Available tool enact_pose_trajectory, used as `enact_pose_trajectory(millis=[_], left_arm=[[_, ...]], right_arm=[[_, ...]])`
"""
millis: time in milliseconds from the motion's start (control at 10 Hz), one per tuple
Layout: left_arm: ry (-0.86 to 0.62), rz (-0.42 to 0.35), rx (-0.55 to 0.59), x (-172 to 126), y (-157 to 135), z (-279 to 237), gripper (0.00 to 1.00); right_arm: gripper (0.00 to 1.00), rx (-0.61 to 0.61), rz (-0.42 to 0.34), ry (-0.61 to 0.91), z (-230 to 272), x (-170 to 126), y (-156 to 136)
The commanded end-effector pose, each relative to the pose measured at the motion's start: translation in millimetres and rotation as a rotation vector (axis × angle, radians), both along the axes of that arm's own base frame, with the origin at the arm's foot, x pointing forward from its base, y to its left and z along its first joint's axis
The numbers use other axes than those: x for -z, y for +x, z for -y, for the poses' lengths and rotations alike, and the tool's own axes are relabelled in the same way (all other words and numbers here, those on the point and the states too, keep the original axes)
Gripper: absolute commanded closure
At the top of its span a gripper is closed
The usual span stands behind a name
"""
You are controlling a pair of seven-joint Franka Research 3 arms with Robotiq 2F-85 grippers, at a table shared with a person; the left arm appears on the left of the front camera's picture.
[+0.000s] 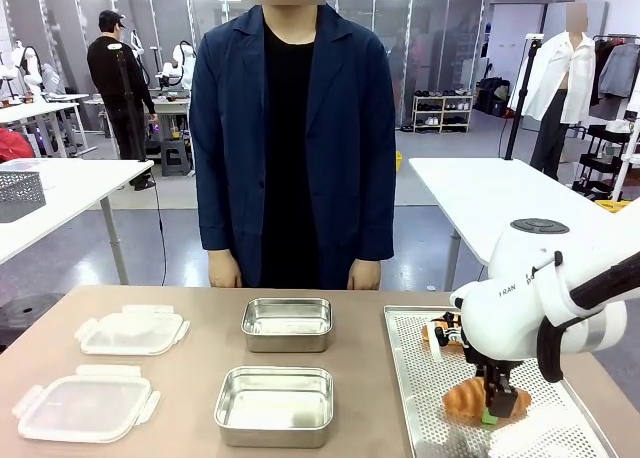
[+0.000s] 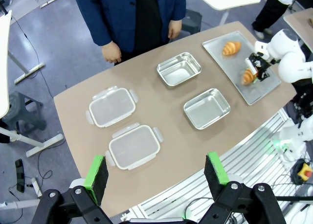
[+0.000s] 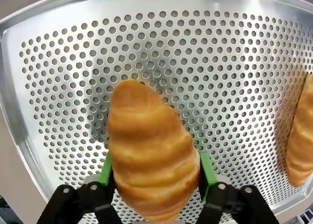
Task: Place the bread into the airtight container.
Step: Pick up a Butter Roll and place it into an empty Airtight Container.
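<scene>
The table [image 1: 200, 308] bore a perforated tray [image 1: 420, 378] at the robot's right, with the near steel container [image 1: 274, 406] and the far steel container [image 1: 287, 324] at its middle. Over the tray's near part, the right gripper [image 1: 490, 410] clasped a croissant [image 1: 460, 400] between its green pads, well apart from both containers. The left gripper [image 2: 159, 172] hung high above the table, fingers spread wide, holding nothing.

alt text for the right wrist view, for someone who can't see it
A golden croissant is clamped by the green-padded right hand over a perforated metal tray. A second croissant lies on the tray at the picture's right edge.
</scene>
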State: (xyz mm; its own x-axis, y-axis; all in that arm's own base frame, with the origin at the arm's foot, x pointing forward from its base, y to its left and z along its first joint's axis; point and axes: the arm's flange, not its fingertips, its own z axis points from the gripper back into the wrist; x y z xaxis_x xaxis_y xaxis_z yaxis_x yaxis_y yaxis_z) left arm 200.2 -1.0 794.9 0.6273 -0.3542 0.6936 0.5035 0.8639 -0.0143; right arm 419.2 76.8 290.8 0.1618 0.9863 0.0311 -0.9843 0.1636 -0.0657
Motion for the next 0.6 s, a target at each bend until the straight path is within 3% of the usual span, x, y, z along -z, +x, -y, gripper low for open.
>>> enact_pose_trajectory(millis=[0,100,500], left_arm=[[0.007,0.002,0.011,-0.4,0.0,0.3,0.0],[0.007,0.002,0.011,-0.4,0.0,0.3,0.0],[0.007,0.002,0.011,-0.4,0.0,0.3,0.0]], right_arm=[[0.43,-0.021,0.01,0.019,5.4,-0.4,-10.3],[0.53,-0.015,0.009,0.023,5.7,-4.8,-9.7],[0.53,0.022,0.002,0.025,-4.9,-60.5,-14.6]])
